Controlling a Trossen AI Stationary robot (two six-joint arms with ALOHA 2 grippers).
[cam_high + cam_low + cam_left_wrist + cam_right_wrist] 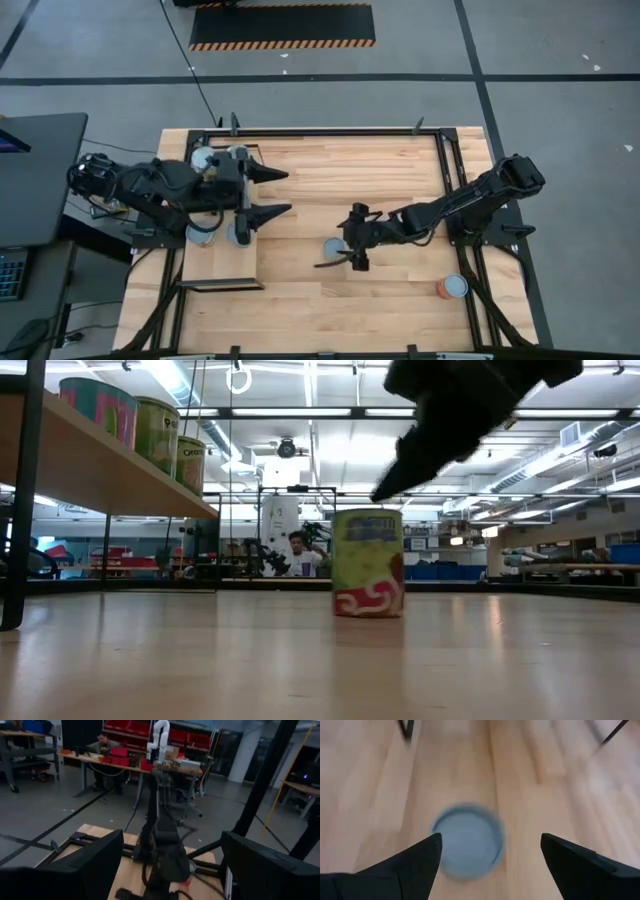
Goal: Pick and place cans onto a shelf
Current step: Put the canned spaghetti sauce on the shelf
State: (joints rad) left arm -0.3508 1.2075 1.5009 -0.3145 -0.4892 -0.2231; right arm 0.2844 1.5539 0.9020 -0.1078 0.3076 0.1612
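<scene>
A can [333, 247] with a green and red label stands upright on the tabletop near the middle; it also shows in the low view [368, 563]. My right gripper [342, 240] hovers open above it, pointing down; in the right wrist view [490, 855] the can's silver top [467, 840] lies between and below the two fingers, untouched. My left gripper [272, 192] is open and empty at the right edge of the shelf [222, 265]. Several cans [203, 158] stand on the shelf, and three of them show in the low view [157, 430].
An orange-red can [455, 287] stands near the table's right front corner. The shelf's black frame [20, 510] rises at the left of the low view. A black frame [330, 130] runs along the table's far edge. A person sits in the room beyond.
</scene>
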